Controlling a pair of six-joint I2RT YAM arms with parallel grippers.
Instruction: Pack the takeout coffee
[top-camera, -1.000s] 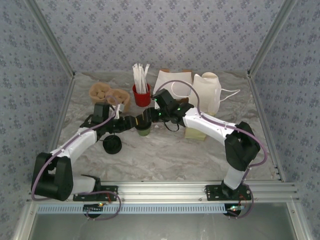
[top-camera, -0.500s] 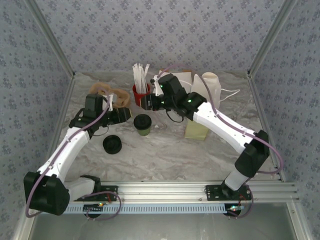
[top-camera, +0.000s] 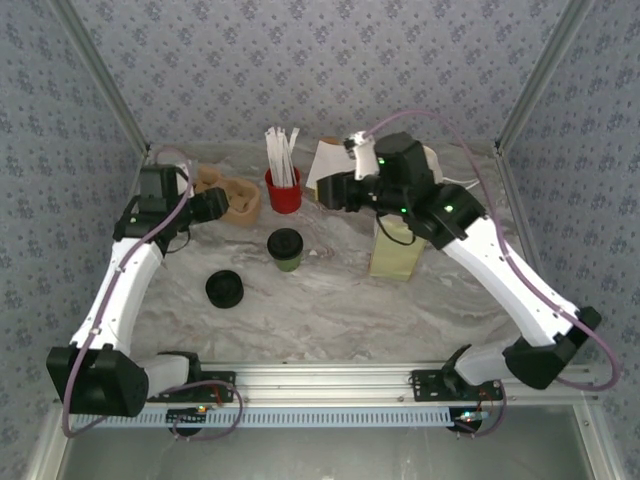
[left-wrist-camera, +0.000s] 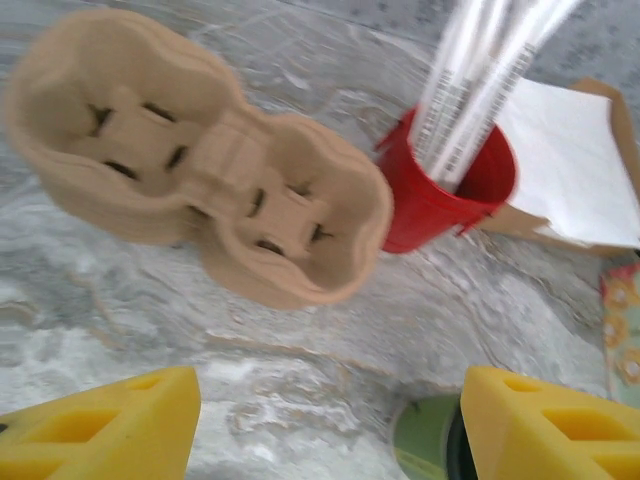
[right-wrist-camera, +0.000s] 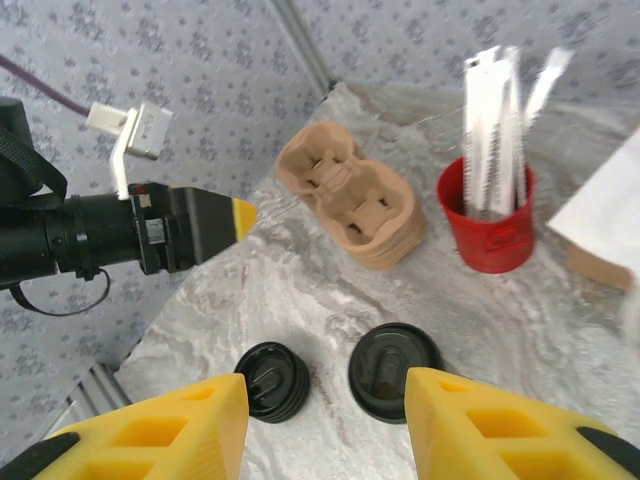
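Both grippers are empty: the left gripper (left-wrist-camera: 330, 420) and right gripper (right-wrist-camera: 325, 400) have fingers partly open. The coffee (top-camera: 285, 248) stands on the table (top-camera: 330, 310) between them, lid (right-wrist-camera: 393, 370) on, near the red cup (top-camera: 283, 192), apart from the bag (top-camera: 395, 262). A crooked grab could tip it, squash it or pop the lid.

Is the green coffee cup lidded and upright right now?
Lidded and upright: the green cup stands on the table with a black lid on top. A stack of spare black lids stands beside it.
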